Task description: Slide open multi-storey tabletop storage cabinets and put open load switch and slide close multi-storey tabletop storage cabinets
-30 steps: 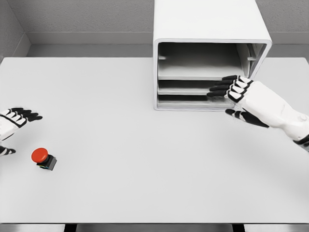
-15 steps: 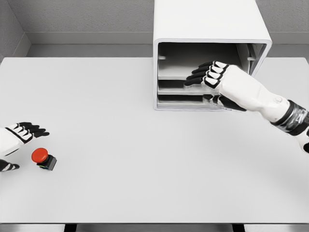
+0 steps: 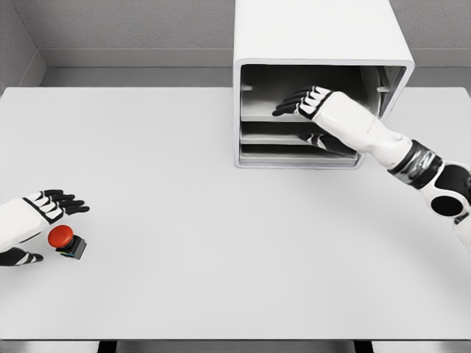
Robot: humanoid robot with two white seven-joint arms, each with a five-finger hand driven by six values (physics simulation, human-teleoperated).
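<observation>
Reaching the right hand (image 3: 309,103), fingers spread and holding nothing, into the cabinet (image 3: 321,44) at its upper tray, while hovering the open left hand (image 3: 37,220) beside the load switch (image 3: 65,240), far left of the cabinet, seemingly small, rigid, light, best pinched around its dark base.

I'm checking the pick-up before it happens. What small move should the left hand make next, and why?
Probably close the left hand around the red button switch. Its fingers are spread, with the thumb below, and the switch sits on the table right at the gap between them, not yet grasped. The right hand is busy at the top drawer of the cabinet.
</observation>
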